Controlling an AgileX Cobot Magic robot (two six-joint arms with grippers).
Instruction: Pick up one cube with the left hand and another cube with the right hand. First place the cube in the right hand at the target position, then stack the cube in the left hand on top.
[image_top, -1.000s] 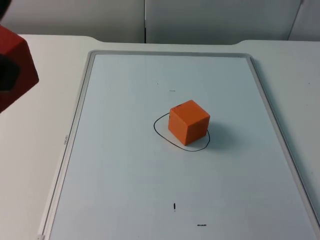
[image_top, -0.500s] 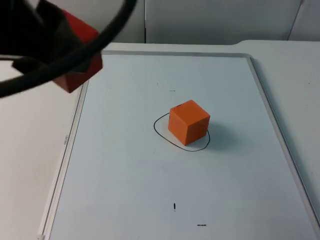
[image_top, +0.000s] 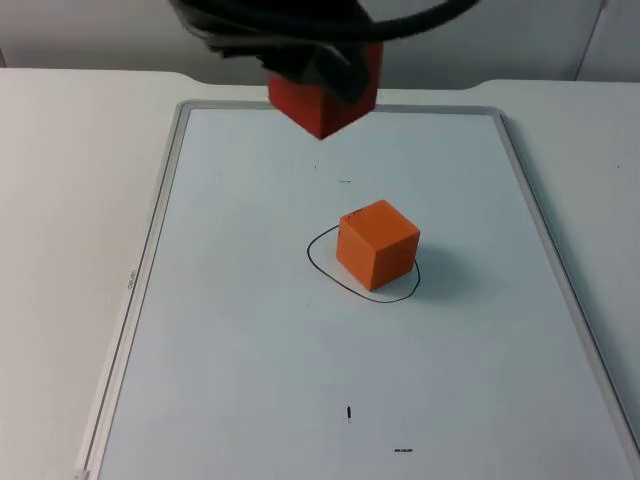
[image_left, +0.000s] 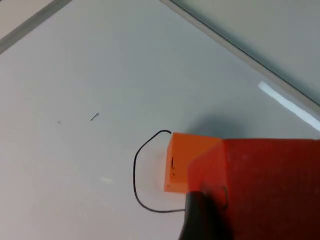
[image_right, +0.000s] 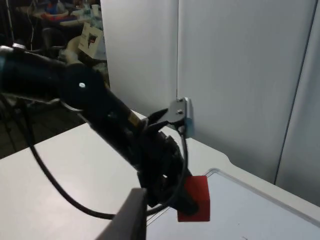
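A: What is close to us on the white board (image_top: 250, 400)?

B: Two small black marks (image_top: 349, 412). They are just pen marks.

A: And a bit farther?

B: The orange cube (image_top: 376, 243) sits on the board. It is inside the black ring (image_top: 322, 262) drawn there. That ring looks like the target spot. So I think the first cube is already in place.

A: Where is the red cube (image_top: 322, 95)?

B: Farther back, up in the air, over the far edge of the board. The left gripper (image_top: 330, 70) has it clamped between its fingers. The left wrist view shows the red cube (image_left: 270, 187) big and near, with the orange cube (image_left: 187, 161) and the ring (image_left: 137, 175) below it.

A: So what is the step now?

B: I think it is putting the red cube on top of the orange one.

A: How does it do that well?

B: Bring the red cube right over the orange one first. Turn it so the sides line up. Then go down slowly and straight. Let go only when the red cube rests flat. A bump from the side could push the orange cube out of the ring.

A: And the right gripper?

B: It waits, well back from the board, looking across at the left arm (image_right: 75, 100). I cannot tell if its fingers are apart or together.
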